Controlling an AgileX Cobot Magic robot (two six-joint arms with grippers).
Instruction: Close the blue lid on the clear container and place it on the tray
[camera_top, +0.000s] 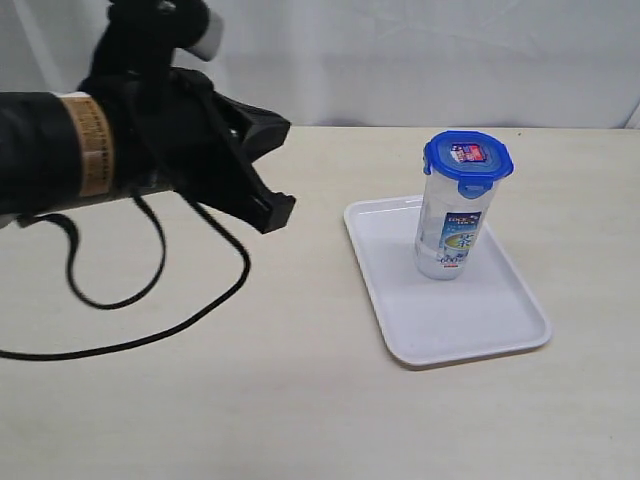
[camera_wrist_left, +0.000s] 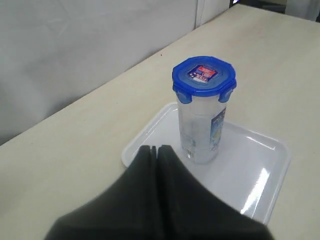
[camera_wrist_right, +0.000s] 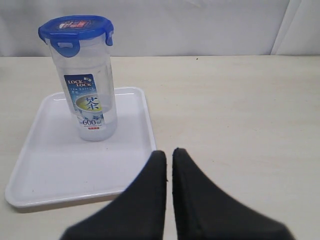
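Blue lid (camera_top: 468, 157) sits on top of the clear container (camera_top: 448, 235), covering the mouth. The side flaps that can be seen are folded down against the rim. Red-and-white sticker (camera_wrist_left: 202, 74) on the lid's top face. Container stands upright on the white tray (camera_top: 470, 310), toward the tray's far end, with its base inside the raised rim. Printed label (camera_wrist_right: 89, 102) on its side reads LOCK&LOCK, with 600ml below. Cannot tell if anything is inside.

Tray lies flat on the beige table (camera_top: 300, 400), right of centre in the exterior view, angled a little to the table edge.

Left gripper (camera_wrist_left: 156, 148): black fingers pressed together with only a thin slit between them, holding nothing. It is up off the table, well apart from the tray on the left side, pointed toward the container. A black cable (camera_top: 150, 300) loops down from that arm above the table.

Right gripper (camera_wrist_right: 169, 152): fingers nearly together with a narrow gap, nothing between them. It faces the tray and container from a distance, touching neither. It does not show in the exterior view.

White backdrop (camera_top: 400, 60) behind the table.
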